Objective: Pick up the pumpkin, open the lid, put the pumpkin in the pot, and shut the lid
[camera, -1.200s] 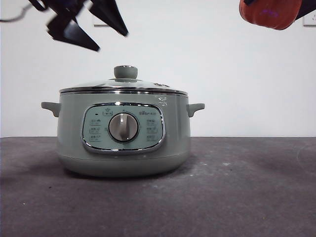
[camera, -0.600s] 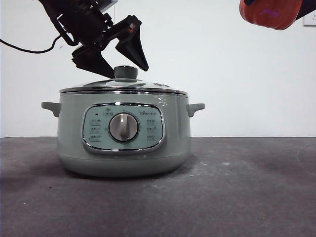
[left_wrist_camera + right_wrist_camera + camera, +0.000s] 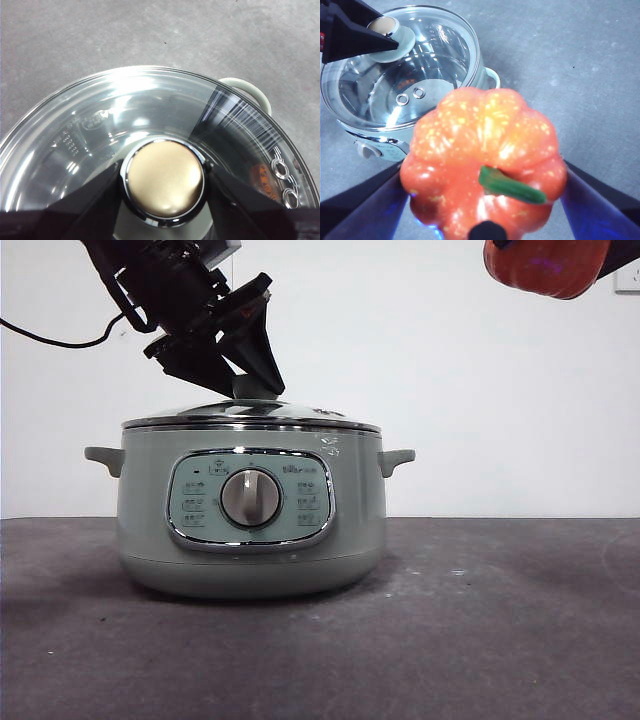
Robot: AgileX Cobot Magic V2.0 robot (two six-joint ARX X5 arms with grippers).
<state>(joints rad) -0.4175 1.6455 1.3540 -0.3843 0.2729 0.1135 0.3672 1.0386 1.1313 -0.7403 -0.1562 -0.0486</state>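
The sage-green pot (image 3: 250, 540) stands on the dark table with the lid (image 3: 250, 415) seated on its rim. Coming down from the upper left, my left gripper (image 3: 248, 380) is shut on the lid's knob (image 3: 164, 182), one black jaw pressed to each side of it. The lid's glass dome (image 3: 100, 130) shows around the knob. High at the right, the orange pumpkin (image 3: 545, 265) hangs in the air. My right gripper (image 3: 482, 200) is shut on the pumpkin (image 3: 480, 145), green stem facing the camera, above and to the right of the pot (image 3: 395, 65).
The pot's control panel with its silver dial (image 3: 250, 497) faces the front, and small handles (image 3: 397, 460) stick out on both sides. A black cable (image 3: 50, 338) trails from the left arm. Grey tabletop (image 3: 500, 620) stretches to the pot's right.
My left gripper came down from the upper left onto the lid and its jaws closed on the knob. The pumpkin stays held high at the right.
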